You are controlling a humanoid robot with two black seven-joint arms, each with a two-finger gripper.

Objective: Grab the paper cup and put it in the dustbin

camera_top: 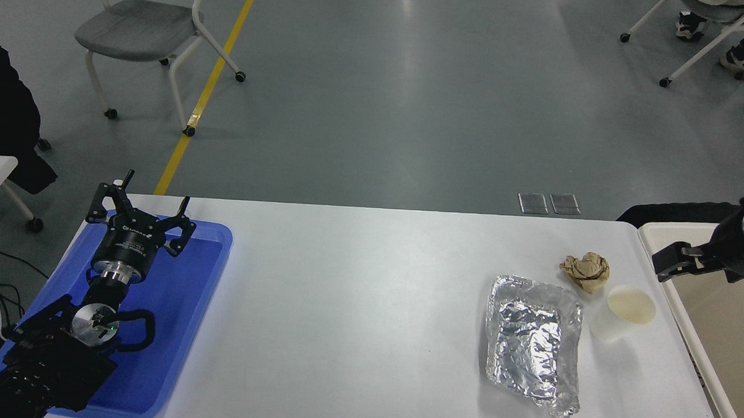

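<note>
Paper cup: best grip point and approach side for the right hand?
Grip the paper cup across its upper wall, coming from above on the bin side. It stands upright, mouth open; the foil tray and paper ball crowd its other sides. Probably a gentle pinch.

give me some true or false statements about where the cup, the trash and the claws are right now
1. The paper cup stands upright on the white table. True.
2. The cup is already inside the dustbin. False: it is on the table beside the bin.
3. The right claw grips the cup. False: it hangs over the bin's rim, apart from the cup.
4. The crumpled brown paper ball lies just beyond the foil tray. True.
5. The left claw is open above the blue tray. True.
</note>
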